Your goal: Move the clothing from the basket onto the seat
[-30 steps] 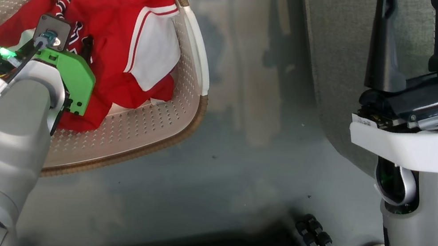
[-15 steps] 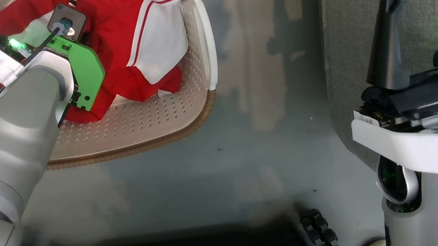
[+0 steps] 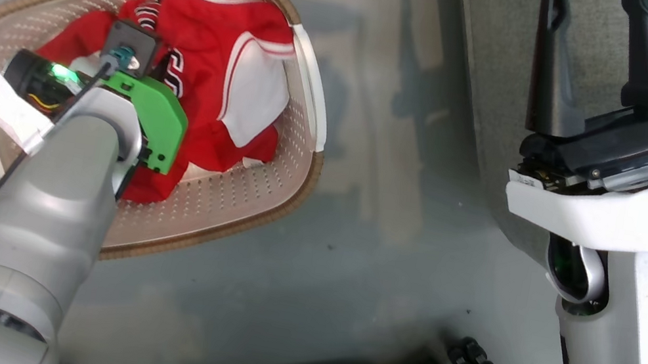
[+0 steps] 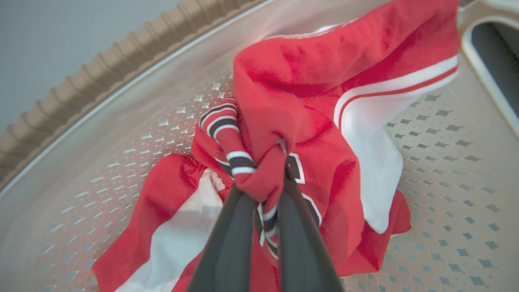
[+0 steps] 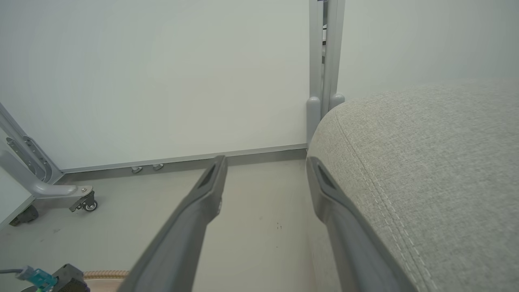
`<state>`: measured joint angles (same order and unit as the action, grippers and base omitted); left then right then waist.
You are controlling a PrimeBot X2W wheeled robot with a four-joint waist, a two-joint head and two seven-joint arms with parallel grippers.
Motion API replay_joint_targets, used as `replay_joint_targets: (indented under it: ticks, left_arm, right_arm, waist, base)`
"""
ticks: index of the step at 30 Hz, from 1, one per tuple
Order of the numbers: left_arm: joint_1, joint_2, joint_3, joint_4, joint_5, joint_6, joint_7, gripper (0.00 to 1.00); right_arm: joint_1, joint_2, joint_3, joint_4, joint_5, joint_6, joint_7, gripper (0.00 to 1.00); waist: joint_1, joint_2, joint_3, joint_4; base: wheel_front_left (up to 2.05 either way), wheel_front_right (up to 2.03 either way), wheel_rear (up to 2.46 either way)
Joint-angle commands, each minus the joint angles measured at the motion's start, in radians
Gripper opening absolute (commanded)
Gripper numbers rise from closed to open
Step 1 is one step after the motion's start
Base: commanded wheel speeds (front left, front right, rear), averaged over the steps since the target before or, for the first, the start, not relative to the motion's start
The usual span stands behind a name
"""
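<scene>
Pinched tight at lower centre of the left wrist view: a bunched fold of the clothing [image 4: 292, 101], red with white panels and dark-and-white striped trim, caught between the two dark fingers of the left gripper [image 4: 263, 184], which are drawn almost together on the cloth. All of it lying inside the basket [image 4: 101, 69], spread over the perforated cream floor, with the brown woven rim running along the upper left of that frame. In the head view, at upper left: same basket on the grey floor [image 3: 371, 217], same red heap toward its upper side, with the fingertips hidden under the grey forearm [image 3: 55, 194] and green wrist plate [image 3: 158, 119], so no grip readable from that angle. In the right wrist view: right gripper [image 5: 266, 162] with fingers spread wide and nothing between them, just beside the rounded, stitched edge of the seat [image 5: 425, 162] at the right of the frame. Added by that view: white wall panel [image 5: 162, 81], upright metal post [image 5: 320, 61], castor foot [image 5: 87, 205] at lower left. In the head view again: seat at upper right, well apart from the basket, bare floor between.
</scene>
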<state>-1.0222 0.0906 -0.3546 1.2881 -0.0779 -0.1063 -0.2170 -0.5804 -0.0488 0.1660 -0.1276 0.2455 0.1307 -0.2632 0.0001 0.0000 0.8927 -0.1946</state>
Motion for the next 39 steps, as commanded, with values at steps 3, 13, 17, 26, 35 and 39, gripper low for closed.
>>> replay_joint_targets:
  ticks: [3,13,17,26,35,39]
  left_arm:
    - [0.032,-0.013,-0.006,-0.004,-0.021,-0.012,-0.027,0.0]
    - [0.148,-0.036,-0.031,-0.123,-0.076,-0.025,-0.049,0.0]
    - [0.217,-0.037,-0.04,-0.217,-0.092,-0.024,-0.049,0.0]
    - [0.348,-0.038,-0.056,-0.406,-0.114,-0.025,-0.049,0.0]
    - [0.434,-0.039,-0.046,-0.603,-0.147,-0.025,-0.049,0.0]
    - [0.452,-0.039,-0.045,-0.702,-0.152,-0.025,-0.049,0.0]
  right_arm:
    - [0.027,-0.003,0.002,0.021,-0.011,0.0,-0.002,1.0]
    - [0.086,-0.003,0.004,0.067,-0.031,0.0,-0.002,1.0]
    - [0.112,-0.003,-0.002,0.085,-0.042,0.0,-0.002,1.0]
    - [0.181,-0.004,-0.014,0.117,-0.053,0.0,-0.002,1.0]
    - [0.261,-0.003,-0.021,0.144,-0.04,0.0,-0.002,1.0]
    - [0.295,-0.003,-0.023,0.151,-0.034,0.0,-0.002,1.0]
  waist:
    - [-0.0001,0.0,-0.089,0.03]
    - [-0.0001,0.0,-0.261,0.07]
    - [-0.0001,0.0,-0.325,0.094]
    - [-0.0001,0.0,-0.462,0.14]
    - [-0.0001,0.0,-0.588,0.165]
    - [-0.0001,0.0,-0.633,0.174]
  base:
    - [0.0,0.0,0.0]
    - [0.0,0.0,0.0]
    - [0.0,0.0,0.0]
    - [0.0,0.0,0.0]
    - [0.0,0.0,0.0]
    - [0.0,0.0,0.0]
